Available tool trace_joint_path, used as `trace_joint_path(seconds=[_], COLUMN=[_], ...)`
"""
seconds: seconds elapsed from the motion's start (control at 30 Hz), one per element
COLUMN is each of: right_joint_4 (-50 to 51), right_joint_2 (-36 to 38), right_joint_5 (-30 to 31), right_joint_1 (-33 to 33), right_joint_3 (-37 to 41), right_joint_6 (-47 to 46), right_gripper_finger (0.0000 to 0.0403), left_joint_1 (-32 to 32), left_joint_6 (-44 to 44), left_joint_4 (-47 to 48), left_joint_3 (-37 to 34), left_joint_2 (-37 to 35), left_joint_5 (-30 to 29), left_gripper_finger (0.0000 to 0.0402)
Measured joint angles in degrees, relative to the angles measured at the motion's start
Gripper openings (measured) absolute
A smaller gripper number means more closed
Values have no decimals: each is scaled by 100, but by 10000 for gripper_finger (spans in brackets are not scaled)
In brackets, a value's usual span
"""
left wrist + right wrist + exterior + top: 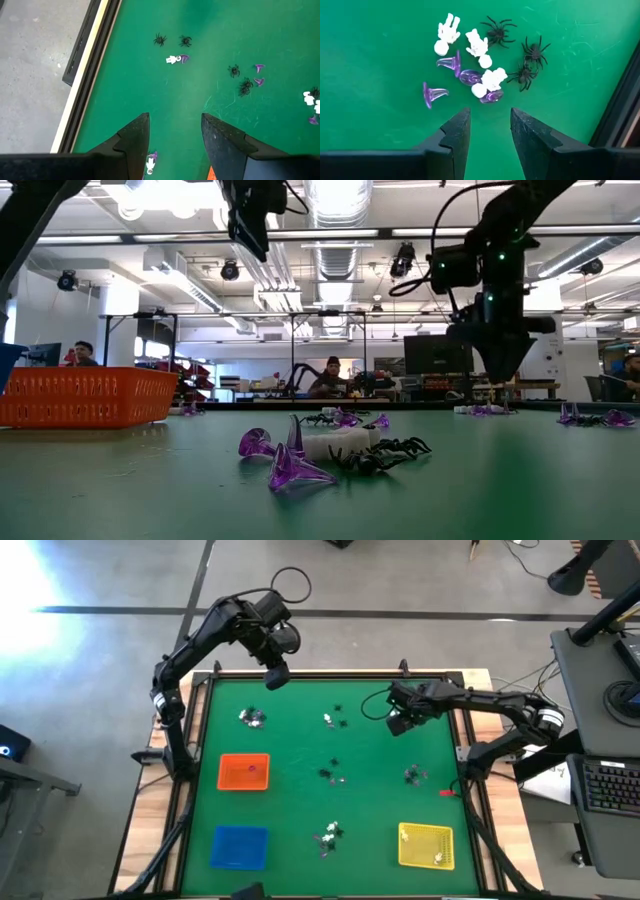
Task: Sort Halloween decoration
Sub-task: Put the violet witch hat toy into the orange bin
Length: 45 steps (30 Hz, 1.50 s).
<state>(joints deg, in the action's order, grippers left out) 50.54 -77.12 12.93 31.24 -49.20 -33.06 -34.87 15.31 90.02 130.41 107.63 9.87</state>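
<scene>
The Halloween decoration lies in small heaps on the green table [300, 745]: white skeletons, purple witch hats and black spiders. My right gripper [490, 117] hangs open just above one heap [477, 65] near the far right. It touches nothing and hides that heap in the high view. In the low view this gripper [500, 370] stands over the heap [485, 410]. My left gripper [175, 125] is open and empty, high over the far left part of the table [275, 678]. Other heaps lie at the far left [252, 718], far middle [335, 720], centre [330, 772], right [415, 776] and near middle [330, 833].
An orange tray [243, 772] sits on the left. A blue tray [238, 846] is at the near left and a yellow tray [426, 845] at the near right. The table's raised dark rim [620, 100] runs close beside the right gripper's heap. People sit in the room beyond.
</scene>
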Motion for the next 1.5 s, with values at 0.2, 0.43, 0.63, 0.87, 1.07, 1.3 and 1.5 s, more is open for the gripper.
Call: trace_joint_path(seconds=[0.2, 0.43, 0.63, 0.87, 1.07, 1.3, 1.5], right_joint_4=[-69, -352, -615, -796, -1243, -1393, -1401], right_joint_2=[2, 2, 6, 7, 7, 7, 7], right_joint_5=[-129, -141, -149, -291, -289, -263, -264], right_joint_1=[154, 297, 341, 370, 379, 528, 553], right_joint_3=[211, 355, 407, 603, 846, 975, 1013], right_joint_6=[1, 2, 17, 11, -46, -83, -81], right_gripper_finger=[106, 96, 99, 98, 95, 95, 88], left_joint_1=[0, 0, 0, 0, 0, 0, 0], left_joint_6=[0, -1, -85, -85, -104, -133, -133], left_joint_4=[0, -1, 0, 0, 0, 0, 0], left_joint_3=[0, 0, 0, 0, -1, -2, -2], left_joint_2=[0, 2, 2, 2, 2, 4, 4], left_joint_5=[-5, -5, -4, -4, -2, 0, 0], left_gripper_finger=[162, 162, 162, 162, 162, 162, 162])
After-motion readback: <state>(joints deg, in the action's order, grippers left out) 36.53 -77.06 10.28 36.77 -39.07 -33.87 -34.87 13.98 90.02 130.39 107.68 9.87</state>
